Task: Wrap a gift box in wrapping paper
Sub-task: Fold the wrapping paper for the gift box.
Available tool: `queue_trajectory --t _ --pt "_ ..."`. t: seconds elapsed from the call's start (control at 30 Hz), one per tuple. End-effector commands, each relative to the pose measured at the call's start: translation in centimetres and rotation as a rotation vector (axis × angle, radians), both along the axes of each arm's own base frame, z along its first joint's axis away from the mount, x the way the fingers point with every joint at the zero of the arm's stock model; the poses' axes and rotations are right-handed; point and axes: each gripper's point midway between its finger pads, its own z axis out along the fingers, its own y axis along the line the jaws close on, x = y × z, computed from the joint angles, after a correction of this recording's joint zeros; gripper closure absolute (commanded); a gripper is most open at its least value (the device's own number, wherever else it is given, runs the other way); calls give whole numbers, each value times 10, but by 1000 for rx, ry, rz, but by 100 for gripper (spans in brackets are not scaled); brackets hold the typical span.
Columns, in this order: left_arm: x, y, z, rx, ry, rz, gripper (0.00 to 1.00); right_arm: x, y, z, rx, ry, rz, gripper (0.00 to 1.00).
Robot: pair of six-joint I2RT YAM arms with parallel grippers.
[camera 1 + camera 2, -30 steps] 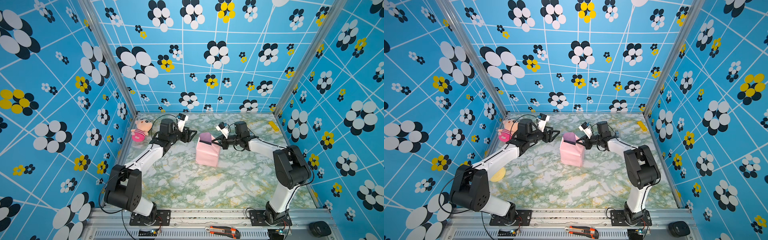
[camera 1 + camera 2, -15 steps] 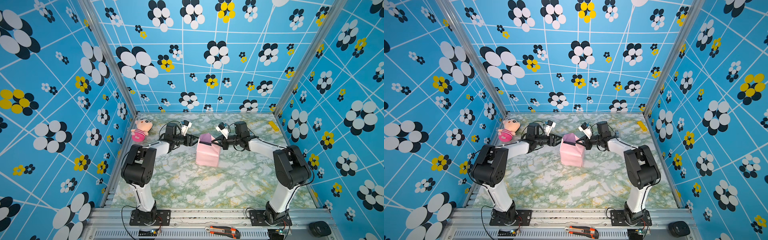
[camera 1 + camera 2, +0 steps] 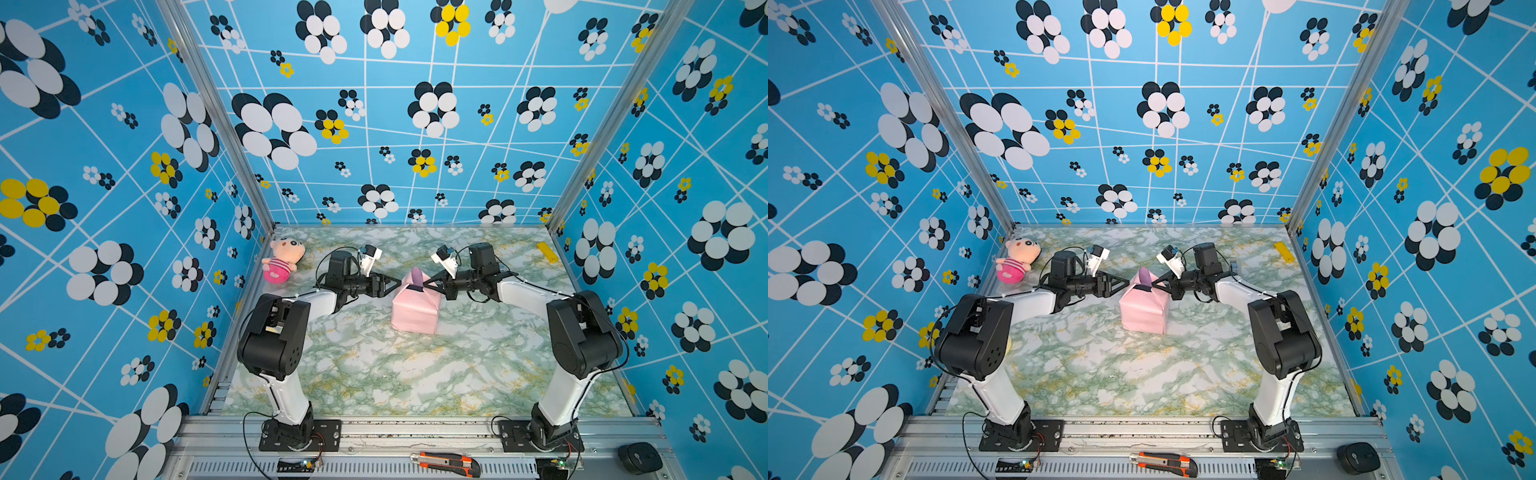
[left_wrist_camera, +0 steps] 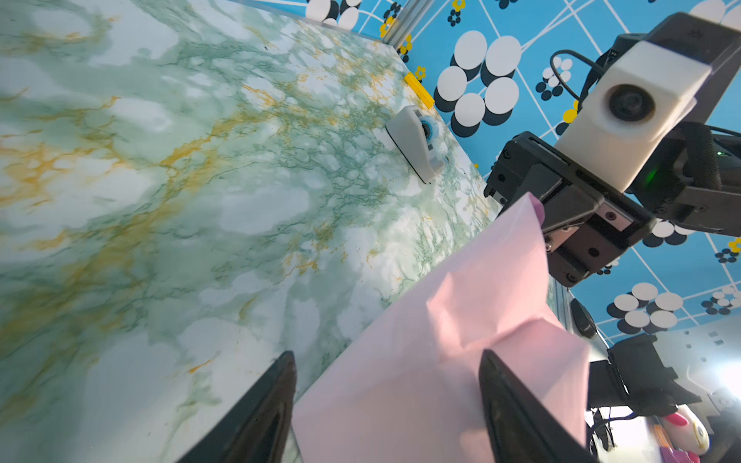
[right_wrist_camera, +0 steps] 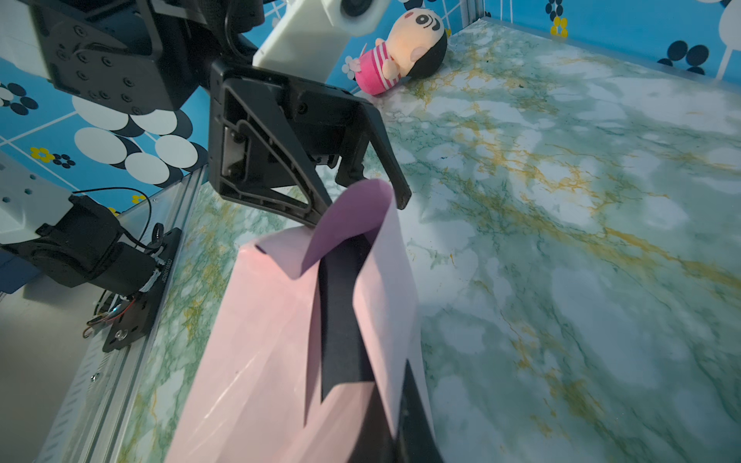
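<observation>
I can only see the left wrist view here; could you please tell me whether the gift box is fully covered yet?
Observer: Not yet. In the right wrist view a black strip of the gift box shows between two flaps of the wrapping paper.
Operator: Thank you. Is the right gripper holding anything?
Observer: The right gripper is shut, apparently pinching one flap's edge.
Operator: And what is the paper peak ahead of my fingers?
Observer: It is an upright flap, lilac on its far face, standing beside the open left gripper.
</observation>
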Motion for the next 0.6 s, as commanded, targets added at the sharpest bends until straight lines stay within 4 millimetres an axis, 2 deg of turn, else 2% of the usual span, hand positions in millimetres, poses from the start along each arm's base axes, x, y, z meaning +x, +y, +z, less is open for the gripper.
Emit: queue_trajectory --t 0.0,0.33,0.57 --pt "-1 8 19 -21 -66 43 25 -11 0 1 -15 8 17 100" --pt "-10 -16 9 10 -55 -30 24 -13 -1 -1 -22 15 17 100" --pt "-8 -24 -1 41 -68 -36 30 -14 0 0 -15 17 25 100"
